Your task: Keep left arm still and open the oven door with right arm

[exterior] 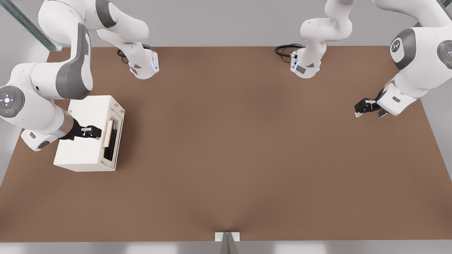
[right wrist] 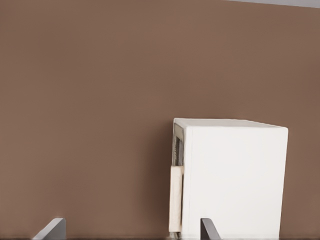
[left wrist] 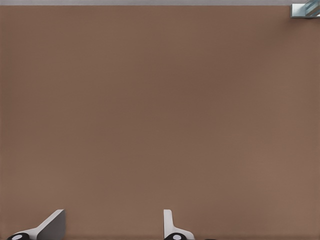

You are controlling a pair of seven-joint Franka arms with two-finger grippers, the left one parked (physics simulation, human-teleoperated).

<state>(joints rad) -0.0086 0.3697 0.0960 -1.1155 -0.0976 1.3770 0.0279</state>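
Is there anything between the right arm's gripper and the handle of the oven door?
Nothing. In the front view, the gripper hovers above the oven, and only the oven's cream top shows between it and the handle of the oven door.

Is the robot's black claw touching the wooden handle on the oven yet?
Apart. The front view shows the gripper over the oven top, with a strip of cream top between its fingertips and the handle.
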